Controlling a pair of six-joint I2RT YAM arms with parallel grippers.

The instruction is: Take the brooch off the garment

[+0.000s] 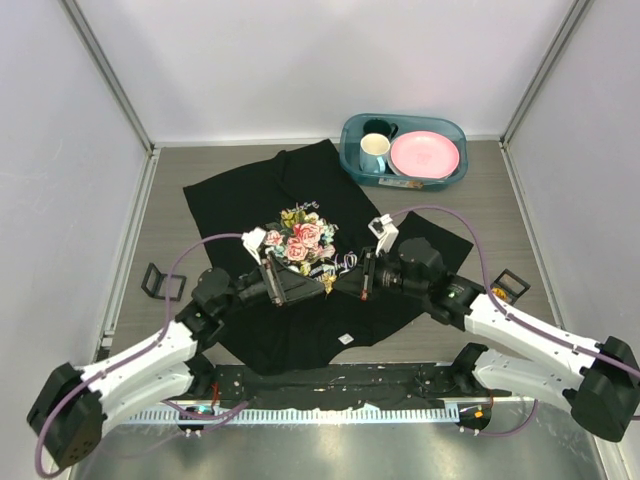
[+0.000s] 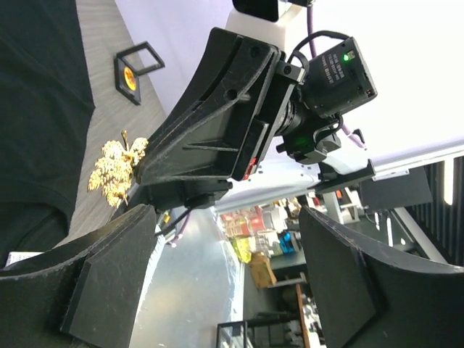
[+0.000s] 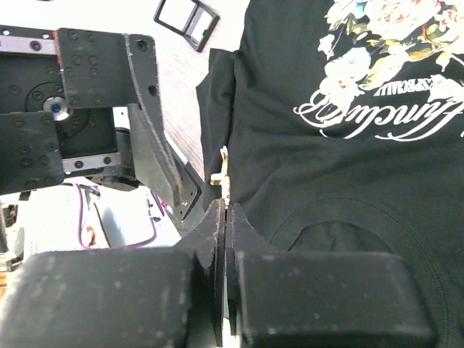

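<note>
The garment (image 1: 240,200) is a black T-shirt with a rose print, lying flat on the table. My right gripper (image 1: 347,272) is shut on the brooch (image 2: 116,170), which looks like a small gold, leafy, sparkly piece. In the right wrist view the brooch (image 3: 225,177) shows edge-on, just past the pinched fingertips of the right gripper (image 3: 225,210), in front of the shirt (image 3: 348,159). In the left wrist view it hangs clear of the cloth (image 2: 36,109). My left gripper (image 1: 318,283) is open and empty, its jaws wide apart (image 2: 225,290), facing the right gripper at close range.
A teal bin (image 1: 352,135) with mugs and a pink plate stands at the back right. Small black square frames lie left (image 1: 155,281) and right (image 1: 510,285) of the shirt. A white label (image 1: 345,338) sits at the shirt's neckline.
</note>
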